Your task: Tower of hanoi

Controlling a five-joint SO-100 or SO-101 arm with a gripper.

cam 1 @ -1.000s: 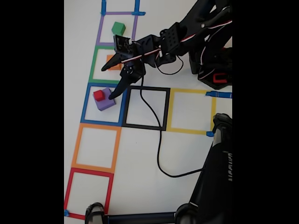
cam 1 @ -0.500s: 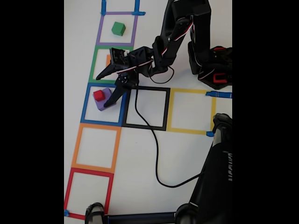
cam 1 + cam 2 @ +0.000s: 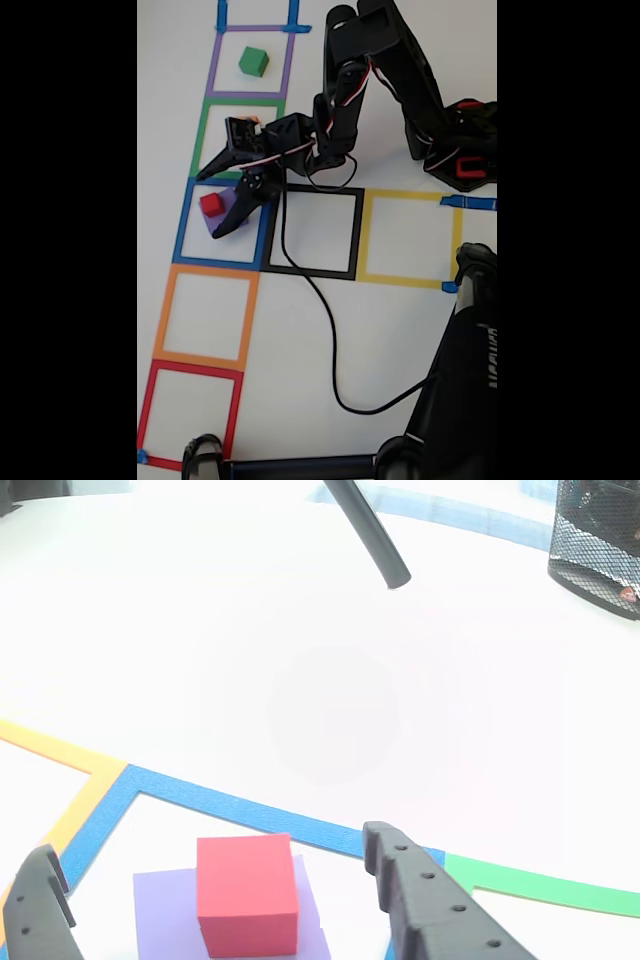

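Observation:
The tower of hanoi shows as cubes on a white table. A small red cube (image 3: pixel 211 204) (image 3: pixel 247 892) sits on a larger purple cube (image 3: pixel 228 200) (image 3: pixel 160 915) inside the blue tape square (image 3: pixel 182 225). A green cube (image 3: pixel 253 62) stands alone in the purple tape square at the top of the fixed view. My gripper (image 3: pixel 208 205) (image 3: pixel 208 845) is open, low over the stack. Its black fingers (image 3: pixel 425 905) stand on either side of the red cube without touching it.
Tape squares in green (image 3: pixel 200 140), orange (image 3: pixel 204 317), red (image 3: pixel 190 412), black (image 3: pixel 312 232) and yellow (image 3: pixel 408 237) mark the table. A black cable (image 3: pixel 315 300) trails across it. A black stand (image 3: pixel 460 380) fills the lower right. A mesh basket (image 3: pixel 600 540) stands far right.
The gripper has swung left and down from the green and black squares to over the blue square, and its open fingers now straddle the red cube. The arm's elbow has swung left.

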